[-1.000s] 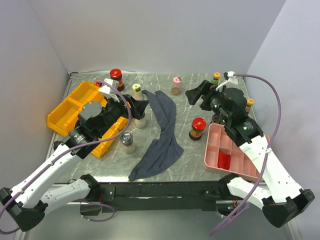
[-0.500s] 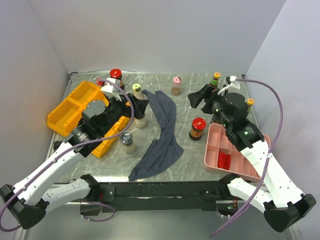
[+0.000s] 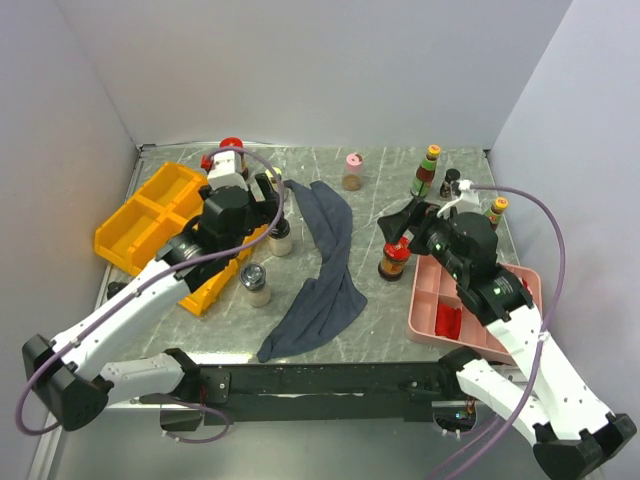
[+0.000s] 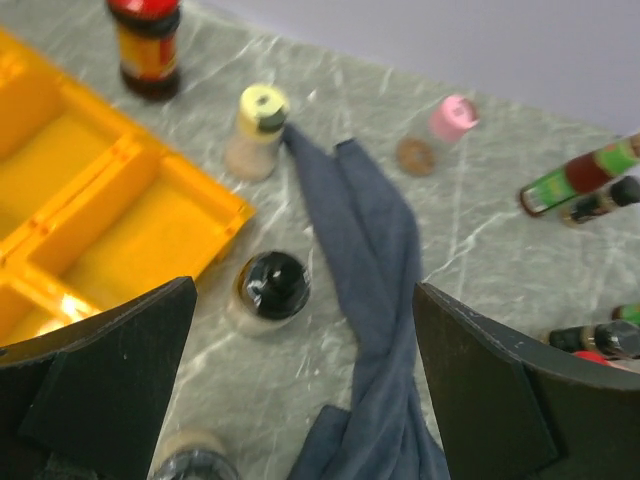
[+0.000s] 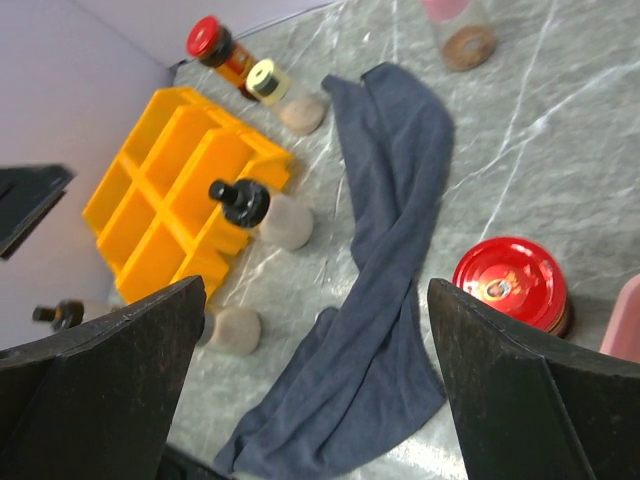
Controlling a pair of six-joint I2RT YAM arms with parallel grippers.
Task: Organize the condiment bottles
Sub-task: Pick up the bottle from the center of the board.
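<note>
So, you're lining up a pick. Your left gripper (image 4: pixel 302 295) hangs wide open and empty over the pale, black-capped glass shaker (image 4: pixel 272 285), which stands just beside the yellow plastic divided bin (image 4: pixel 100 230). The right gripper (image 5: pixel 316 290) is wide and empty too, near the red-lidded dark jar (image 5: pixel 510 283). Next I'd drop down, straddle that cap, then squeeze.

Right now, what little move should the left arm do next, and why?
Probably lower the left gripper straight down over the black-capped shaker. Its jaws stand open with nothing held, and the wrist view shows the shaker upright below, framed between them, beside the yellow bin. The cloth lies close, so a straight descent seems safest.
</note>
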